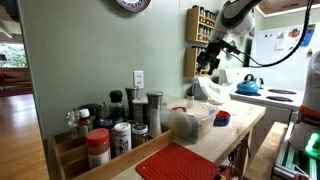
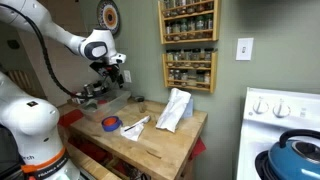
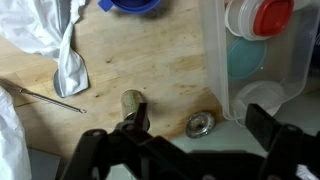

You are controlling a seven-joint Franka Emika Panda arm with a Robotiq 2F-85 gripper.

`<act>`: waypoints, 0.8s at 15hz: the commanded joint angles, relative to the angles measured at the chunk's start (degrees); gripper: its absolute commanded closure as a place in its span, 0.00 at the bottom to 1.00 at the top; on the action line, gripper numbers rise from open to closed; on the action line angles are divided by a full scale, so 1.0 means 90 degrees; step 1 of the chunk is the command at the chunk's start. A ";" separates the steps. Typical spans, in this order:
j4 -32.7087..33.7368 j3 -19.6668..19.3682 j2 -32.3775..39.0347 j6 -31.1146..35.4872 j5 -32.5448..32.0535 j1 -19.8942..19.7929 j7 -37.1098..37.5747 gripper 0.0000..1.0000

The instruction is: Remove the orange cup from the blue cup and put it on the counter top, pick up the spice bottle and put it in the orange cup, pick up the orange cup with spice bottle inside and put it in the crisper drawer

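The blue cup [image 1: 219,121] stands on the counter top [image 1: 232,132] with the orange cup [image 1: 223,115] nested in it. It also shows in an exterior view [image 2: 111,123] and at the top edge of the wrist view [image 3: 133,5]. My gripper [image 1: 207,58] hangs well above the counter near the wall, open and empty; it also shows in an exterior view [image 2: 113,72]. In the wrist view its fingers [image 3: 200,140] spread over bare wood. A small brownish cylinder [image 3: 132,100], maybe a spice bottle, sits just by the left finger.
A clear plastic tub [image 3: 260,60] holding a red-capped jar [image 3: 272,15] stands to one side. A metal ring [image 3: 200,124] and a white cloth [image 2: 175,108] lie on the counter. Spice jars [image 1: 110,125], a red mat [image 1: 180,162] and a blue kettle [image 1: 248,84] are around.
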 commanded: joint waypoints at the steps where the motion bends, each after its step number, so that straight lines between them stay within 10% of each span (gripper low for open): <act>1: 0.0012 0.0018 -0.0004 -0.0024 0.0005 -0.0022 -0.0004 0.00; 6: 0.0012 0.0018 -0.0004 -0.0024 0.0005 -0.0022 -0.0004 0.00; 12: 0.0125 0.0021 -0.0199 -0.2407 -0.0404 -0.0425 0.0602 0.00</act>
